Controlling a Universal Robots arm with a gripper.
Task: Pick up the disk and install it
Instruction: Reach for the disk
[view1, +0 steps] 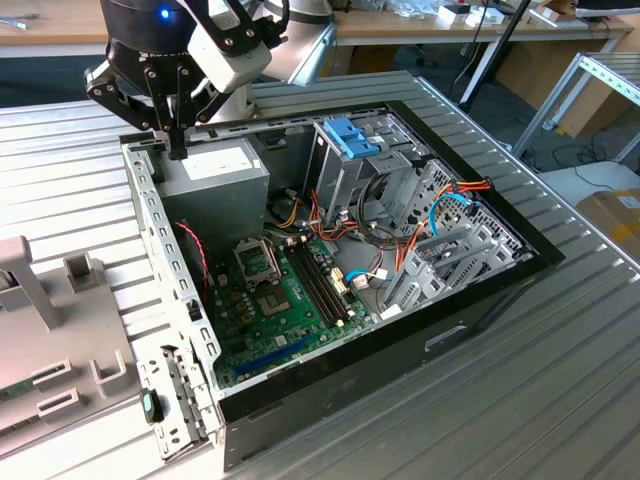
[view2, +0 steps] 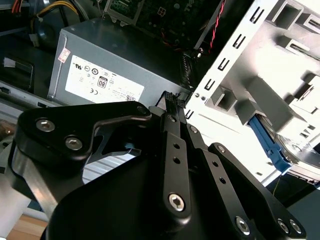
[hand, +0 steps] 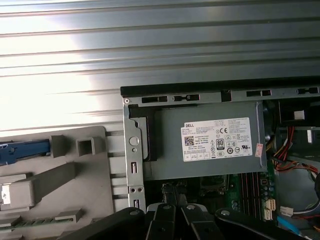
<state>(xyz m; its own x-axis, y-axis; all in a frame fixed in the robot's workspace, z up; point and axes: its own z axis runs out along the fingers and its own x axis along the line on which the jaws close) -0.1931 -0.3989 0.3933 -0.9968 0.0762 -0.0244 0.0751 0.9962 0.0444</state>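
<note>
- Grey ribbed metal forms the tabletop (view1: 520, 380), and a pale grey moulded holder (view1: 70, 330) sits on it at the near end of the exterior view's left, just outside the open computer case (view1: 330, 385).
- The disk (hand: 25, 149) lies in that holder. The first wrist view shows a bright blue strip of its carrier frame between the holder's raised blocks. The second wrist view shows a blue rail with a glimpse of greyish drive body beside it, while the rest is hidden by the holder.
- The blue rail, and so probably the disk's long axis, appears to run roughly square to the case's perforated left wall, though too little shows to be sure.
- Inside the case, the green motherboard (view1: 270, 300) fills the near-left floor, with red, orange and blue cables bundled to its right.
- Farther back, the grey power supply (view1: 215, 175) fills the far-left corner.
- The black gripper (view1: 178, 145) hangs just above the power supply's left edge, its fingers pressed together and pinching nothing.
- From there the disk lies to the exterior view's left and nearer, across the case wall, so any reach has to clear that wall.
- The blue-topped metal drive cage (view1: 350, 150) stands at the far side, well to the gripper's right.
</note>
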